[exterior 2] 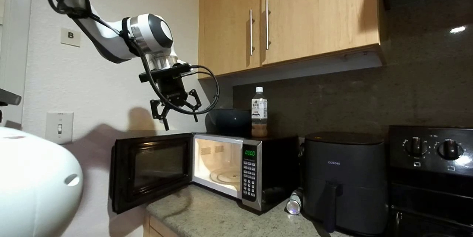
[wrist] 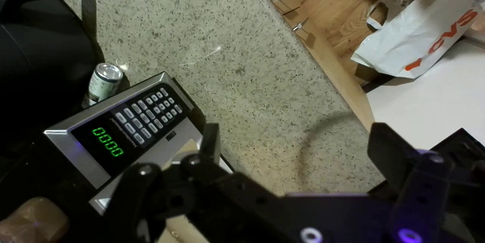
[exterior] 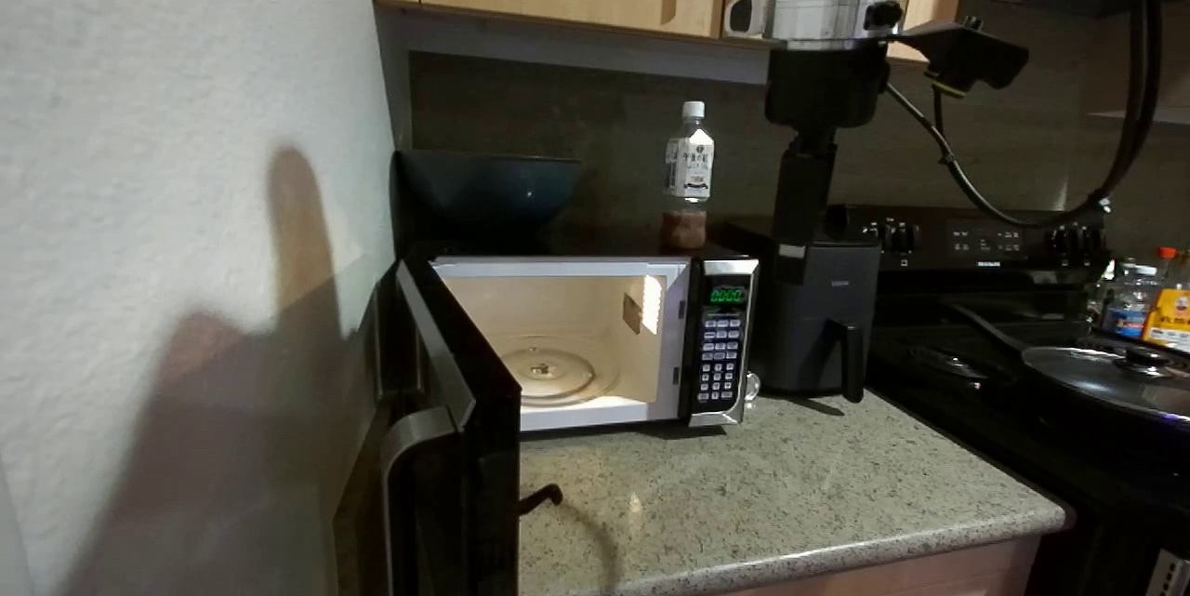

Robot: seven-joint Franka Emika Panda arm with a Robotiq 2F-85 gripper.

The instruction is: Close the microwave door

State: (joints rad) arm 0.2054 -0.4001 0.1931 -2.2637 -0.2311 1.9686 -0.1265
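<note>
The microwave [exterior: 723,345] stands on the counter with its white interior lit; it also shows in an exterior view [exterior 2: 251,178] and in the wrist view [wrist: 132,125]. Its black-framed door [exterior 2: 159,166] stands wide open, swung out toward the wall, and shows nearly edge-on in an exterior view [exterior: 469,373]. My gripper [exterior 2: 181,121] points down, above the door's top edge in the other exterior view, with its fingers spread and nothing between them. It also shows in an exterior view [exterior: 792,252] and in the wrist view [wrist: 299,148], with bare counter below it.
A bottle [exterior 2: 259,113] and a dark bowl [exterior 2: 232,119] stand on the microwave. A black air fryer [exterior 2: 345,178] and a can [wrist: 106,78] are beside it. Upper cabinets [exterior 2: 317,19] hang above. A wall [exterior: 232,205] is close behind the door; a stove [exterior: 976,373] lies beyond the counter.
</note>
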